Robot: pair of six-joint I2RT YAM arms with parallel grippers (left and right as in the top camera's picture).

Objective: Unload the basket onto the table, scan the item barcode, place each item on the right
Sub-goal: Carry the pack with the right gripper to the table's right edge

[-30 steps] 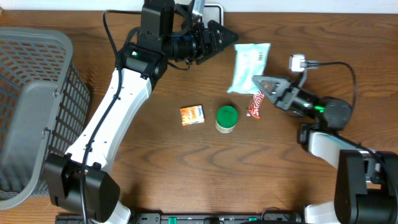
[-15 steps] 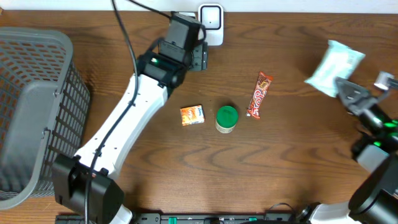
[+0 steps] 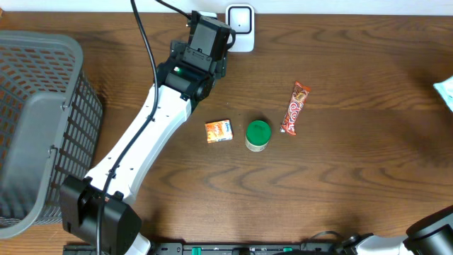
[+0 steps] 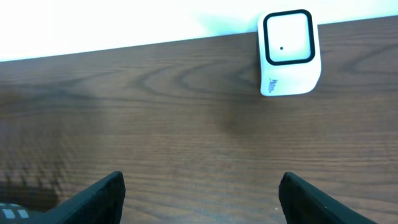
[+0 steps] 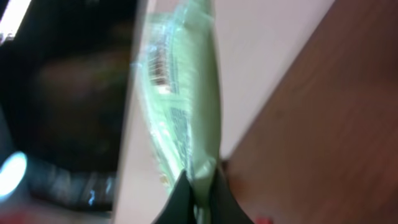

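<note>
The item is a pale green soft packet (image 5: 186,93), and my right gripper (image 5: 200,186) is shut on its lower edge. It hangs edge-on past the table's side, with dark printed lines on its left face. In the overhead view only a corner of the packet (image 3: 446,92) shows at the right border, and the right gripper itself is out of frame. The white scanner box (image 3: 241,18) stands at the table's back edge. My left gripper (image 4: 200,190) is open and holds nothing. It hovers over bare wood just left of and in front of the scanner (image 4: 289,53).
A grey mesh basket (image 3: 35,127) fills the left side of the table. Mid-table lie an orange box (image 3: 219,131), a green-lidded jar (image 3: 257,134) and a red candy bar (image 3: 296,108). The left arm (image 3: 141,142) stretches diagonally from the front left.
The right gripper carried the green packet from the table's middle out to the right, nearly leaving the overhead view. The left arm swung from pointing right to facing the back edge beside the scanner.
</note>
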